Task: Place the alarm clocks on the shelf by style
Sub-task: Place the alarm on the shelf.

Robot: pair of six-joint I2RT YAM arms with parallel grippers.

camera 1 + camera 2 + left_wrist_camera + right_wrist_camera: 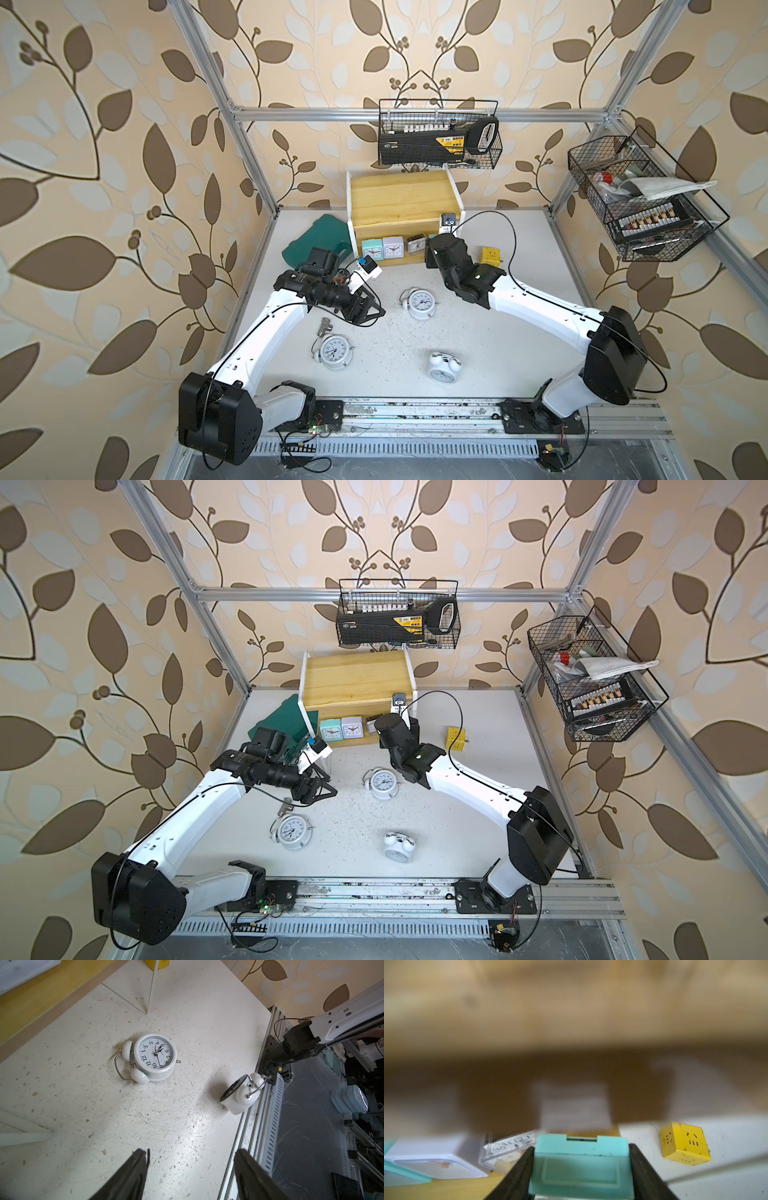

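The shelf point(405, 199) stands at the back. On its lower board sit a mint square alarm clock point(371, 249), a lilac one point(392, 247) and a grey one point(415, 244). My right gripper point(581, 1148) is shut on a second mint clock point(581, 1167), at the board's right end beside the grey clock point(508, 1147). Three round white twin-bell clocks lie on the table: one in the middle point(419, 303), one to the left point(332, 352), one near the front point(442, 366). My left gripper point(191, 1159) hangs open and empty above the table, left of the middle clock point(154, 1056).
A yellow cube point(488, 255) sits right of the shelf, and a green case point(316, 241) lies at its left. A small metal piece point(324, 326) lies by the left round clock. Black wire baskets hang on the back wall point(438, 137) and the right wall point(640, 199).
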